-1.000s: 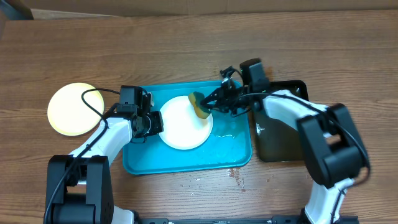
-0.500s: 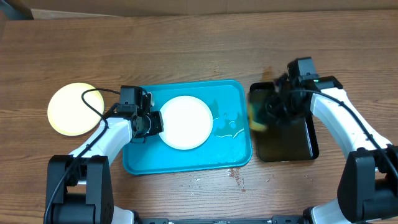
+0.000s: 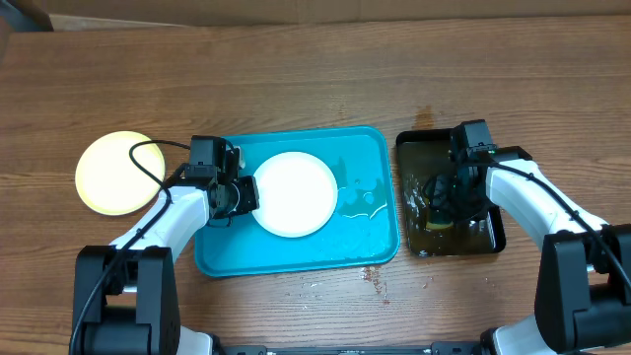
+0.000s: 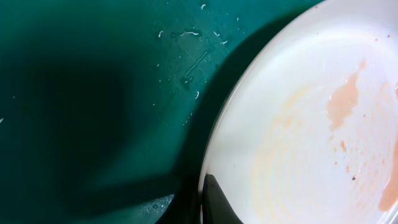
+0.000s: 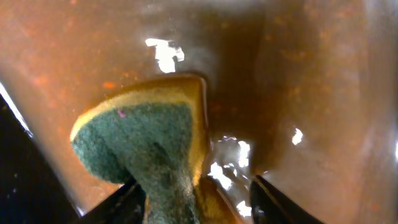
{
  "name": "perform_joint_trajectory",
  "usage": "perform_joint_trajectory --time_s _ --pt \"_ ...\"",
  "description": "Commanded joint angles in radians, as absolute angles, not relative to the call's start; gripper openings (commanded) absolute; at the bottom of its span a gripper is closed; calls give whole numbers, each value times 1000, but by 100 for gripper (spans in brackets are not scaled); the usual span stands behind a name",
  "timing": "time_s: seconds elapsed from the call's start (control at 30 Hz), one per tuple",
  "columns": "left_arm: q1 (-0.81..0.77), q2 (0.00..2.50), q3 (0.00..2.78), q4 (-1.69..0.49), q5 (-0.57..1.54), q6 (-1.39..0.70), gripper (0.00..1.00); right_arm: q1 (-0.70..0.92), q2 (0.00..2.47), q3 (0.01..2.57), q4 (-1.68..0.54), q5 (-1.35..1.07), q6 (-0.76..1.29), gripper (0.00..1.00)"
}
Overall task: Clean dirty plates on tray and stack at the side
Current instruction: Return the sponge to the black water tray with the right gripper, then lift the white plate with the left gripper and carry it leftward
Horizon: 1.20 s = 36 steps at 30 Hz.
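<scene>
A white dirty plate [image 3: 296,194] lies on the turquoise tray [image 3: 355,242]. My left gripper [image 3: 246,194] is shut on the plate's left rim. In the left wrist view the plate [image 4: 311,124] shows reddish-brown smears, and the left gripper [image 4: 202,199] pinches its edge over the tray [image 4: 93,93]. A pale yellow-green plate [image 3: 116,173] rests on the table at the left. My right gripper [image 3: 439,202] is down in the black tray [image 3: 419,153]. In the right wrist view the right gripper [image 5: 196,186] stands open around a yellow-and-green sponge [image 5: 143,137], with a gap on its right side.
The black tray holds brown water [image 5: 298,74] and sits just right of the turquoise tray. Water droplets [image 3: 360,202] lie on the turquoise tray's right half. A small wet spot [image 3: 375,276] marks the wooden table in front.
My right gripper carried the sponge off the white plate, across to the black tray and down into the brown water, then its jaws parted. The left gripper and plate stayed put.
</scene>
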<state>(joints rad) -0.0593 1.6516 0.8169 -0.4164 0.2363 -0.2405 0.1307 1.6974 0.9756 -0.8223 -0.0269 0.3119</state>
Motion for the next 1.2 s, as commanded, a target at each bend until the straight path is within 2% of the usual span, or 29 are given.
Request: perform_joint_trajectory --time_s 0.0,0.13,0.17,0.27,0.47,0.6,0.77,0.87,1.17 --pt "-66 1626 837 -453 234 -176 4 125 1686 1002 -826 10 305 60" --pt "-72 1529 855 -474 131 -180 4 117 1684 1102 -909 10 306 65" --pt "-80 1496 858 -474 101 -180 4 117 1684 1131 -931 11 306 79" --pt "-125 1398 870 -474 -25 -179 4 117 1684 1193 -978 44 306 100" --pt "-340 1225 879 -468 -376 -154 4 106 1684 1202 -987 179 313 100" --pt "-546 1186 882 -440 -718 -91 4 105 1684 1202 -987 179 313 100" --pt "-807 1205 882 -318 -1044 130 4 105 1684 1202 -965 179 313 100" --pt "-931 1233 882 -145 -1215 341 4 105 1684 1202 -962 179 313 100" --pt "-1069 1248 882 254 -1362 758 4 105 1684 1202 -962 179 313 100"
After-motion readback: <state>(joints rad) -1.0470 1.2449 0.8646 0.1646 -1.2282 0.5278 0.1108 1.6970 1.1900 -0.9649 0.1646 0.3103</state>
